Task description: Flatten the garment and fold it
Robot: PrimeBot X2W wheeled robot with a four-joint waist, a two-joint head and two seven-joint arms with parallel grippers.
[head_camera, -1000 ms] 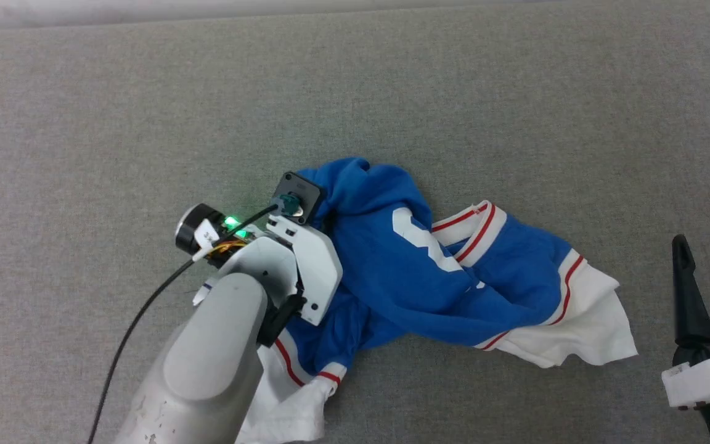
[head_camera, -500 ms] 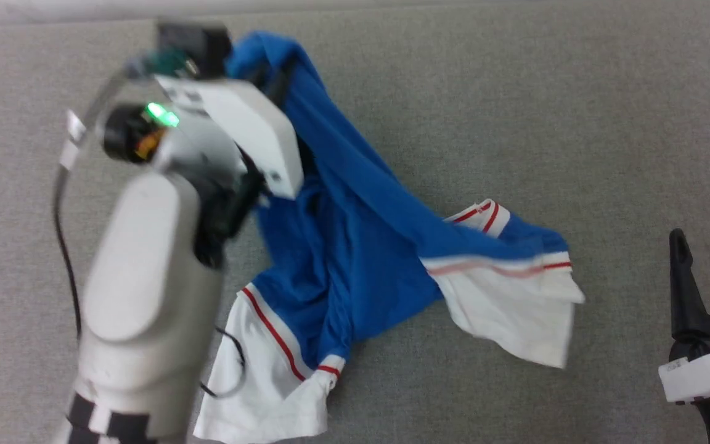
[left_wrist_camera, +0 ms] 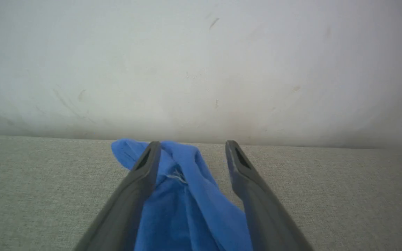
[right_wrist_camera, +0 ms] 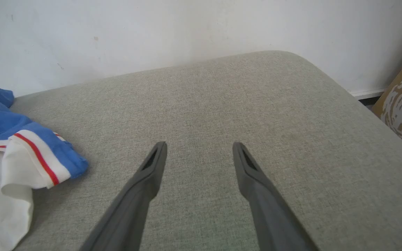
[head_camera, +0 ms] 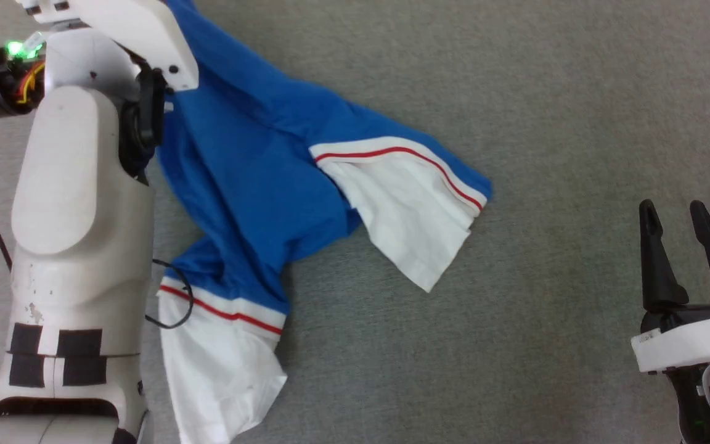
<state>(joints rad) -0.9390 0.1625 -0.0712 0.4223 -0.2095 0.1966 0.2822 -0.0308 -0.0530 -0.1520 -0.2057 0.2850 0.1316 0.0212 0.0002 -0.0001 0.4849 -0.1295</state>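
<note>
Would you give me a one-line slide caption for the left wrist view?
Open left gripper straddles a bunched fold of the royal-blue jersey T-shirt on the grey fabric surface.

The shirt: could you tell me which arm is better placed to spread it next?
Right, probably: the right fingers are open and empty near the white sleeve, while the shirt lies between the left fingers.

Soft matt cloth garment (head_camera: 250, 160) lies on a coarse-woven grey fabric surface (head_camera: 515, 92).
</note>
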